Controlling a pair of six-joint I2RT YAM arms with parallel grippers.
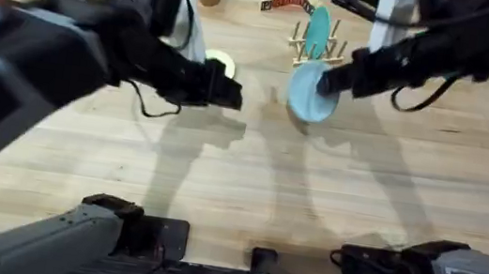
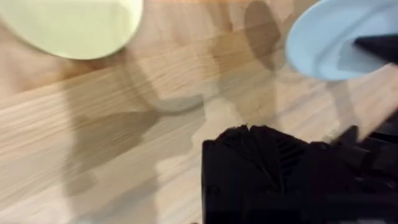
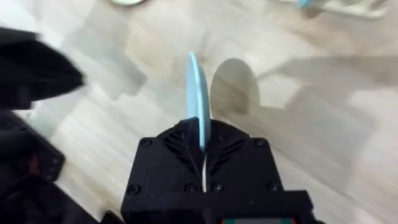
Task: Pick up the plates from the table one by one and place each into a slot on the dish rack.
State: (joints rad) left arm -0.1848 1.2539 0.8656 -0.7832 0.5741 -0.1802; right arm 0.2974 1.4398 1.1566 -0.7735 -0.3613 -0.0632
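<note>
The right claw (image 3: pixel 202 146) is closed on the rim of the light blue plate (image 1: pixel 311 93), holding it off the desk (image 1: pixel 388 194) just in front of the dish rack (image 1: pixel 318 45); no slot between the pegs has taken it yet, though a darker teal plate (image 1: pixel 318 29) already stands in the rack. The blue plate looks thin, stiff and light, probably hard plastic or melamine, so weight is no worry, but the smooth surface could slip and swing in a narrow two-finger pinch. The rim is the only sensible place to hold it, with the fingers well over the edge so that the disc can be turned upright and lowered between the pegs. The pale yellow plate (image 1: pixel 219 62) lies flat on the desk just beyond the left claw (image 1: pixel 227 93), which hangs low and near it; being flat, it offers only its lip, and may need tipping or sliding before a finger gets under. The left claw is closed; its fingers merge into one dark mass in the left wrist view. The overhead view gives the layout of rack, plates and both arms. The right wrist view shows the blue plate edge-on and seated squarely in the pinch, which the overhead hides. The left wrist view shows the yellow plate's rim free of the desk's clutter and the blue plate's underside.
</note>
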